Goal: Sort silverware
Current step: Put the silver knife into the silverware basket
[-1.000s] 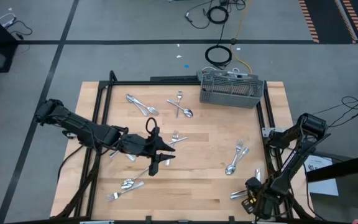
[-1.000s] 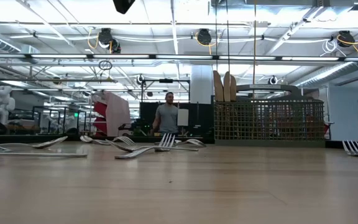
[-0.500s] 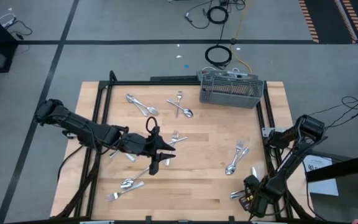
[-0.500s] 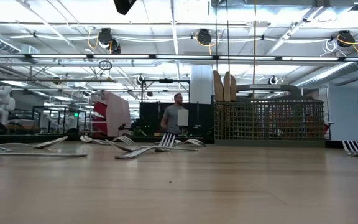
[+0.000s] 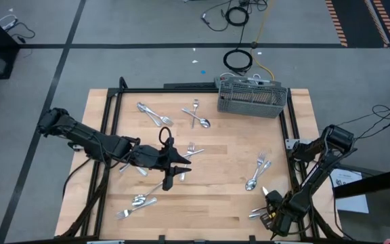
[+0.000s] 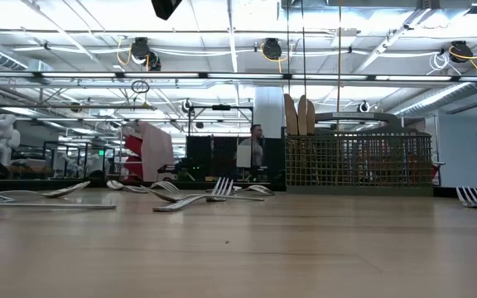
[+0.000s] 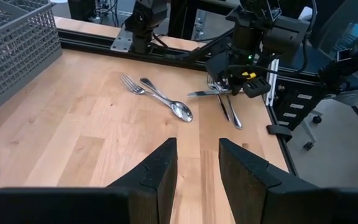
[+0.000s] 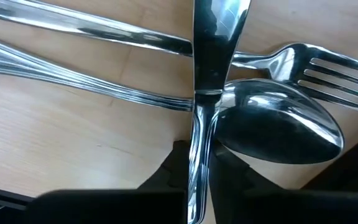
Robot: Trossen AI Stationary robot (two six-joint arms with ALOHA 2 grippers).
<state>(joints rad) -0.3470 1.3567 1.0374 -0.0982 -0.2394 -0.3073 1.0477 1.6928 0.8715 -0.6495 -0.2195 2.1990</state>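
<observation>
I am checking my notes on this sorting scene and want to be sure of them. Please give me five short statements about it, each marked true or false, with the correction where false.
1. The right gripper is shut on a slim shiny silver utensil. True.
2. The grey mesh cutlery caddy stands at the table's near left corner. False: it stands at the far edge, towards the right.
3. The left gripper holds a fork. False: its fingers are apart, with nothing between them.
4. A silver fork and spoon pair lies on the light wooden table. True.
5. The left gripper is over the table's middle. True.
</observation>
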